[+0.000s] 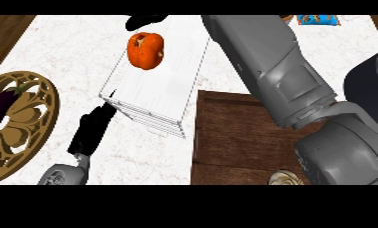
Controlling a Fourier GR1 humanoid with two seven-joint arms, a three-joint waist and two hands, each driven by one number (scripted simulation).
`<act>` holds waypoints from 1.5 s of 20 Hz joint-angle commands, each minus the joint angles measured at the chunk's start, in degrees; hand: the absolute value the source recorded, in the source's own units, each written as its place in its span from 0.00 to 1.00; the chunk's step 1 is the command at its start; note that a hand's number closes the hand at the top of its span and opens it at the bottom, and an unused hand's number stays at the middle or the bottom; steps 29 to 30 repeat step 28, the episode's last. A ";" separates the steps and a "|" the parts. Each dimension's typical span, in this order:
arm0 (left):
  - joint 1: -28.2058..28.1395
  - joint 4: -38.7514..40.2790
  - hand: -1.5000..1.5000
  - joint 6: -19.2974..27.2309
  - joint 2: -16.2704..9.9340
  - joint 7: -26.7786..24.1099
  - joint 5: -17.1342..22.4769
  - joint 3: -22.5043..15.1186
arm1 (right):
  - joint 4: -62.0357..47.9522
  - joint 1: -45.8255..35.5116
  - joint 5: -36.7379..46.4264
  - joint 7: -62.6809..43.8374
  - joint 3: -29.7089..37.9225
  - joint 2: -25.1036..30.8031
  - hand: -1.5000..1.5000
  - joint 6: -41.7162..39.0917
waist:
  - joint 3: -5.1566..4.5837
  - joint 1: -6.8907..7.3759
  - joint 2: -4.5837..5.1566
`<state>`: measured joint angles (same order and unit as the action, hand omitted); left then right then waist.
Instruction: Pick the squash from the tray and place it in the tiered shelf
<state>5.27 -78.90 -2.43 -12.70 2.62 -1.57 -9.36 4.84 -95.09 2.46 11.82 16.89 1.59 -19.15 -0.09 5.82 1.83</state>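
worktop (66,52): white marble w/ faint grey veining, spans most of view. dark wood strip at upper left corner. brown wood tray (236,137) w/ raised rim lies on worktop at lower centre-right, partly under r. forearm.

shelf (159,84): white, tiered, tilted in view, centre of worktop, its lower corner just beside tray's upper left corner. squash (145,50): orange, ribbed, sits on shelf's top tier near far end. it's off the tray, well apart from it.

r. hand (144,21): black, at shelf's far edge just above squash, apart from it by a narrow gap. only part shows; can't tell if fingers spread or curled. grey r. forearm runs diagonally from lower right up to it, over tray.

l. hand (92,129): black, at lower left, fingers straight and pressed together, pointing up toward shelf's near left corner, tip v. close to it; contact can't be told. holds nothing.

misc: gold openwork plate (37,122) at left edge w/ dark purple item (11,99) on it, type unclear. blue packet (319,19) at top right edge. small round pale item (284,178) at bottom, right of centre, partly cut off.
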 commanded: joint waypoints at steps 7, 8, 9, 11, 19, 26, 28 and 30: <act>-1.36 -1.19 0.50 -0.67 -0.48 0.32 0.07 -0.04 | 0.00 3.98 -3.04 -3.71 4.39 14.91 0.00 9.51 | -0.02 0.05 1.23; -0.23 -0.82 0.50 0.33 -0.11 0.87 -0.34 0.35 | 0.00 2.87 -3.20 -5.45 4.64 15.90 0.00 10.75 | -0.03 -0.14 1.08; -0.94 -0.73 0.50 -0.35 0.02 0.70 0.40 0.37 | 0.35 5.11 -2.30 -3.82 3.75 17.90 0.00 7.98 | 0.02 -0.30 1.16; -0.51 -0.04 0.50 -1.23 -1.65 0.00 0.51 1.49 | 0.33 7.00 -2.26 -3.17 3.77 19.72 0.00 5.39 | 0.05 0.09 1.43; 0.97 -0.96 0.50 -0.15 0.44 1.03 -0.51 -0.16 | 2.27 11.31 -1.07 2.09 2.86 27.50 0.00 -4.69 | 0.25 1.21 2.13; 2.41 -0.26 0.50 -0.02 1.09 1.37 -1.37 -0.92 | 2.98 12.11 1.14 4.56 0.94 29.35 0.00 -8.48 | 0.26 2.68 2.80; 2.00 -0.01 0.50 -0.81 1.65 0.59 -0.76 -1.32 | 3.11 12.23 2.24 4.78 -0.03 29.90 0.00 -9.00 | 0.20 2.54 2.51; 2.00 -0.01 0.50 -0.81 1.65 0.59 -0.76 -1.32 | 3.11 12.23 2.24 4.78 -0.03 29.90 0.00 -9.00 | 0.20 2.54 2.51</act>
